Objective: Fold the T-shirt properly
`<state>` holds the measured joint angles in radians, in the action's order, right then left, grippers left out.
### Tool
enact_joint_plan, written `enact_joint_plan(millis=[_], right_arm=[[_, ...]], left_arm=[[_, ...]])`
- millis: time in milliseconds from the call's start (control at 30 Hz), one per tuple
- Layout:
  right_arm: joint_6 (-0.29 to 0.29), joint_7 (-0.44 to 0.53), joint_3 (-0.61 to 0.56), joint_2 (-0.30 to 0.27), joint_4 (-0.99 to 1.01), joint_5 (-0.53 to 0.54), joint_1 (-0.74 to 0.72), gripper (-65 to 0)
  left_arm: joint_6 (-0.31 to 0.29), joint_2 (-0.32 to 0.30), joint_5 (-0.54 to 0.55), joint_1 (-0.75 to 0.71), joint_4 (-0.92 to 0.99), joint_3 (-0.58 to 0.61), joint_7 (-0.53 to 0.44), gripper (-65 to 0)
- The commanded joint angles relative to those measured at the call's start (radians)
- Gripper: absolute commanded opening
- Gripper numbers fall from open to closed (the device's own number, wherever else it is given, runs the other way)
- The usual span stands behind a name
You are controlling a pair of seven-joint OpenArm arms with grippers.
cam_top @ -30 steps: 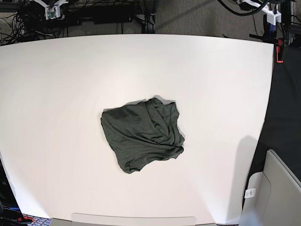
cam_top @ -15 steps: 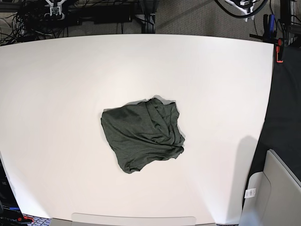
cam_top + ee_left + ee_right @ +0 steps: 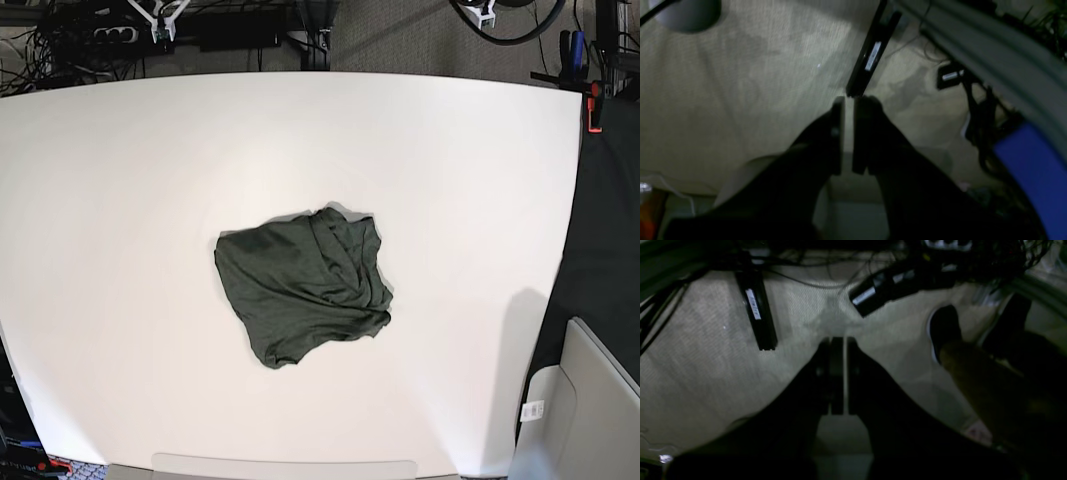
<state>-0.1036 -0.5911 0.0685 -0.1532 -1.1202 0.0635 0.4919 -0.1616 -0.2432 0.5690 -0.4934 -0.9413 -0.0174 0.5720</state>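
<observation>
Olive T-shirt (image 3: 302, 290) lies bunched mid-table (image 3: 120, 180); left hand (image 3: 847, 135) and right hand (image 3: 839, 376), both nearly closed and empty beyond the far edge, risk pinching several layers together.

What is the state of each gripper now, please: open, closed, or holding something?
Left gripper: closed, holding nothing, above the floor.
Right gripper: closed, holding nothing, above the floor.
The T-shirt lies untouched on the table.

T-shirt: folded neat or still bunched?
Bunched. The T-shirt lies in a compact rumpled heap on the table, its right side creased and its edges uneven. Neither gripper touches it.
</observation>
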Motion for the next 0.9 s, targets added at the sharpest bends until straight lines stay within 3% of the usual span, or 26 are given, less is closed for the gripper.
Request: enact_joint_plan(millis=[0,133,233,333,600,767,867], right_arm=[[0.0,0.016,0.0,0.008,0.038,0.002,-0.017,-64.9],[0.0,0.099,-0.006,0.014,0.213,0.0,-0.109,-64.9],[0.005,0.184,-0.078,0.016,0.348,0.0,-0.178,-64.9],[0.008,0.245,-0.128,0.019,0.431,0.002,-0.218,-64.9],[0.009,0.395,-0.124,0.109,0.681,0.002,-0.333,-64.8],[0.011,0.42,-0.121,0.139,0.704,0.002,-0.344,-64.8],[0.055,0.422,-0.123,0.151,0.699,0.002,-0.345,-64.8]], left_arm=[[0.0,-0.008,0.0,0.002,0.041,0.01,-0.028,-61.7],[0.0,-0.005,0.0,0.06,0.198,0.09,-0.182,-61.7],[0.0,-0.003,0.0,0.092,0.308,0.152,-0.289,-61.7],[0.001,0.023,0.0,0.117,0.354,0.187,-0.32,-61.7],[0.001,0.101,0.0,0.175,0.476,0.193,-0.326,-61.7],[0.006,0.147,0.0,0.177,0.476,0.193,-0.387,-61.7],[0.079,0.164,0.0,0.177,0.477,0.193,-0.416,-61.7]])
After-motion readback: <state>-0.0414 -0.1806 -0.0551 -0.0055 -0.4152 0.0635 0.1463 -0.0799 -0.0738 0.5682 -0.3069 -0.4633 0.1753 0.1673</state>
